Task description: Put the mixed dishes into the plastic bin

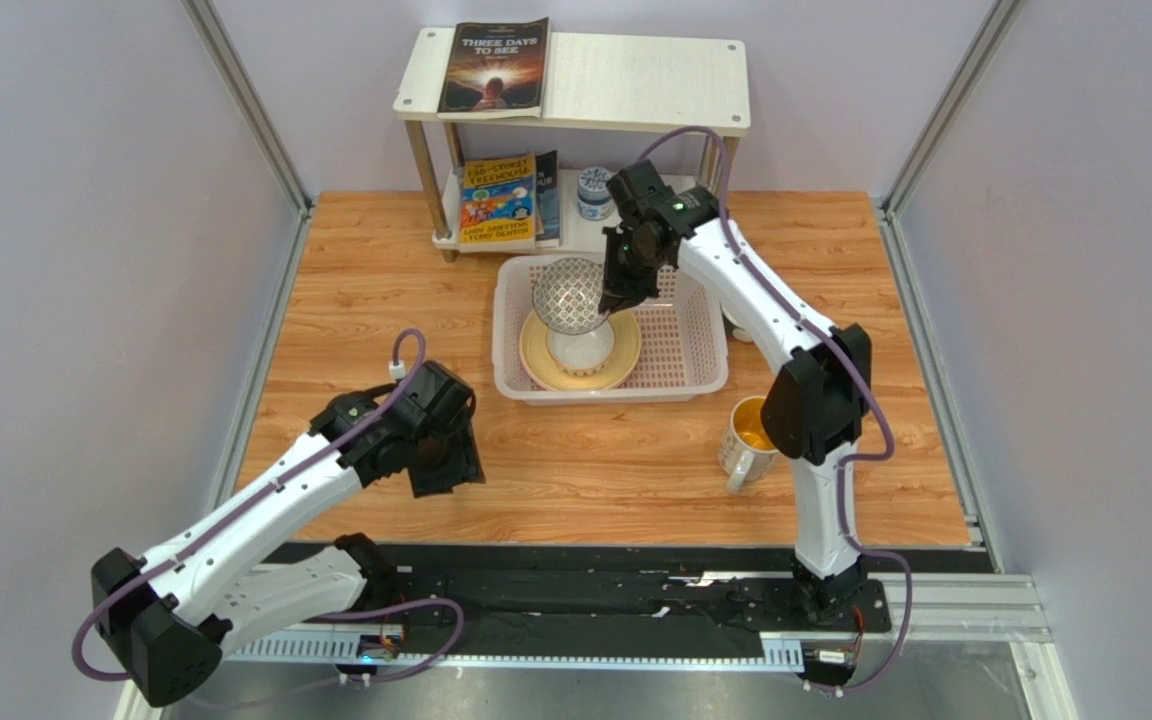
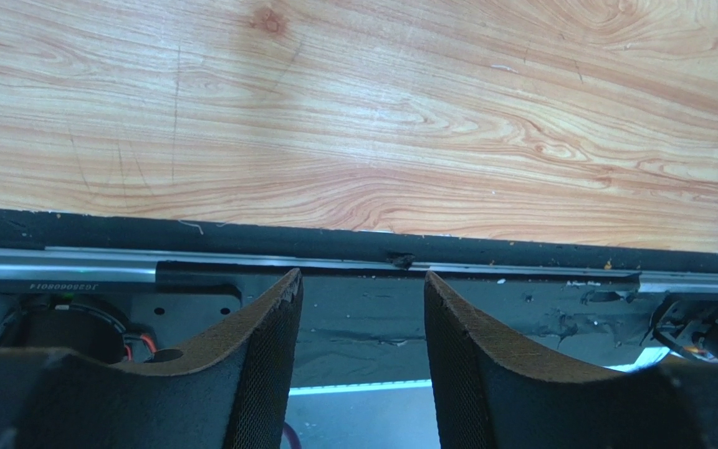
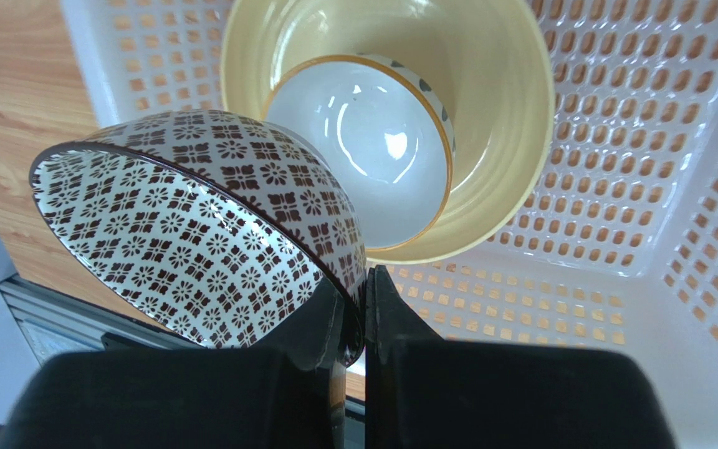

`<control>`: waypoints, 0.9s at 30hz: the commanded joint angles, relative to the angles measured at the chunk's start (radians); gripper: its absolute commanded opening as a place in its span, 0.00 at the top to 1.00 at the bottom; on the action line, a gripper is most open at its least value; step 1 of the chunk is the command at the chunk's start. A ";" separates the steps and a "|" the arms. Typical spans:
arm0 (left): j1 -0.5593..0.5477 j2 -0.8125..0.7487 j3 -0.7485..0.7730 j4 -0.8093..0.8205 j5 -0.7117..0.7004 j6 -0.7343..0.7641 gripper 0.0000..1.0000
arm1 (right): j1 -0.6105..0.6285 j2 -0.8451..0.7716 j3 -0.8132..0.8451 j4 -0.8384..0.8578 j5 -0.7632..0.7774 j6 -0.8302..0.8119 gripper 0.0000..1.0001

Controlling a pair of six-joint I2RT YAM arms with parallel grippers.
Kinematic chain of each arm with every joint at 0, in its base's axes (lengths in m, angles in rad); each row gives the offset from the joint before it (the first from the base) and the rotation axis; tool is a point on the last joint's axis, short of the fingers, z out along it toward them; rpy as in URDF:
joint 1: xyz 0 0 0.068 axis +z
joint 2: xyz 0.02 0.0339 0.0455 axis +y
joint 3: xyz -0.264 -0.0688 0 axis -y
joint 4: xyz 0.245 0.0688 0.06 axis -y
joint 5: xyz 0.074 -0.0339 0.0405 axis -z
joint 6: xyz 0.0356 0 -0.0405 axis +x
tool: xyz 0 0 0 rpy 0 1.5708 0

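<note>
My right gripper (image 3: 361, 281) is shut on the rim of the patterned bowl (image 3: 194, 234), which hangs tilted above the plastic bin (image 1: 687, 345). In the bin lies the pale yellow plate (image 3: 513, 112) with a small white bowl (image 3: 363, 140) on it. From above, the patterned bowl (image 1: 570, 294) hangs over that stack, held by the right gripper (image 1: 623, 282). The yellow-lined mug (image 1: 748, 438) stands on the table right of the bin, beside the right arm. My left gripper (image 2: 363, 285) is open and empty, over the table's near edge, far from the bin (image 3: 616, 234).
A white two-tier shelf (image 1: 642, 90) stands behind the bin with books (image 1: 495, 68) and a small patterned jar (image 1: 593, 191). A black rail (image 2: 353, 245) runs along the table's near edge. Grey walls enclose the left and right sides.
</note>
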State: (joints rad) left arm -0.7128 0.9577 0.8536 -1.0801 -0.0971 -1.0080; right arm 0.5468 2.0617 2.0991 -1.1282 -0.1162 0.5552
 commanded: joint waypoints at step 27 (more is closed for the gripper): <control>0.004 0.027 -0.019 0.051 0.050 0.020 0.45 | -0.010 0.067 -0.171 0.114 -0.060 0.012 0.88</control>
State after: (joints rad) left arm -0.7128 0.9916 0.8326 -1.0458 -0.0555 -1.0039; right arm 0.5461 2.1292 1.9274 -1.0546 -0.1490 0.5709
